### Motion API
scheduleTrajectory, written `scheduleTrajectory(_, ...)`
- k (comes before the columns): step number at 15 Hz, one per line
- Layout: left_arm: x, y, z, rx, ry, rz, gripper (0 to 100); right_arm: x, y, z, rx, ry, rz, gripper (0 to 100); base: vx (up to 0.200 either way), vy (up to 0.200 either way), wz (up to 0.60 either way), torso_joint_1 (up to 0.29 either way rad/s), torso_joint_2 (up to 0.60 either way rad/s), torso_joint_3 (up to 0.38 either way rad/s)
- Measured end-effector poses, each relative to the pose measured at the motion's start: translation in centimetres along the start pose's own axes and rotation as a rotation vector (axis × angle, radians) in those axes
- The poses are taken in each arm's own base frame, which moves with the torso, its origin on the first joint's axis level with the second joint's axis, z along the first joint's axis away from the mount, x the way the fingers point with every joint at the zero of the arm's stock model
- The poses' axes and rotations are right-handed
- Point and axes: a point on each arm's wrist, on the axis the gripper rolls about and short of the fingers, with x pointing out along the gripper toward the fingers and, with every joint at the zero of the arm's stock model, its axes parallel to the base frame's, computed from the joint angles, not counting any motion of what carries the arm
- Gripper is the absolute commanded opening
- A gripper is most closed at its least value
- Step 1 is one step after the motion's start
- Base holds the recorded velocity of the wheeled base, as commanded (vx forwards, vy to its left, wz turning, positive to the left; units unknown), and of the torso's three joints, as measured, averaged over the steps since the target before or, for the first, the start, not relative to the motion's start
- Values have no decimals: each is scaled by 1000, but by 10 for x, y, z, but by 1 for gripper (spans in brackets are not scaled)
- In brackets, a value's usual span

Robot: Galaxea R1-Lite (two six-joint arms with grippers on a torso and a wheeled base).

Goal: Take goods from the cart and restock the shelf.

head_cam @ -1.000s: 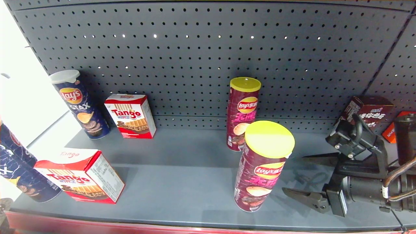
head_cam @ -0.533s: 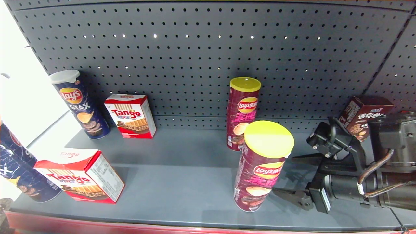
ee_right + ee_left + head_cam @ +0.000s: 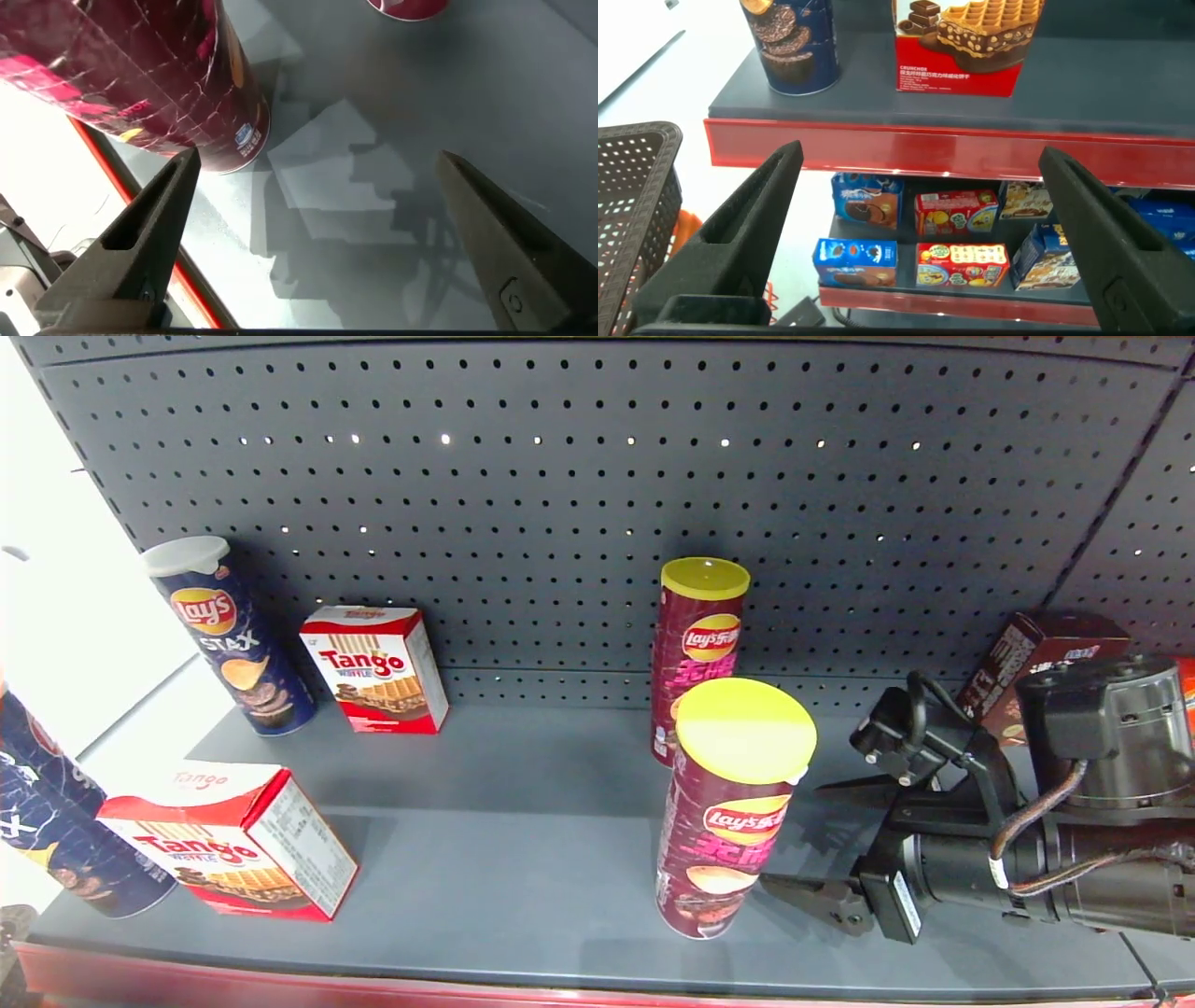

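- Dark grey metal shelf with pegboard back [image 3: 523, 859]: flat, smooth deck that carries the stock.
- Front maroon cardboard chip canister with yellow plastic lid [image 3: 724, 831]: stands upright near the shelf's front edge, ahead of a second matching canister [image 3: 698, 653]. Judged light and stiff-walled but crushable, with a glossy skin. Best gripped at mid-body, not by the lid.
- Right gripper [image 3: 794, 836]: jaws wide and empty, low over the deck, just beside the front canister's base.
- Left gripper [image 3: 920, 243]: jaws wide and empty, facing the red front strip [image 3: 924, 154].
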Motion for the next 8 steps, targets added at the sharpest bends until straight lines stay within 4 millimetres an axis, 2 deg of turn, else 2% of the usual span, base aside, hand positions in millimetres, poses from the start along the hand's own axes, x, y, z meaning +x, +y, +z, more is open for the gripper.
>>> scheduleTrajectory(8,0,0,0,0,0,0,100,4,0,2,-2,-6,1,100,0,0,0,0,0,0)
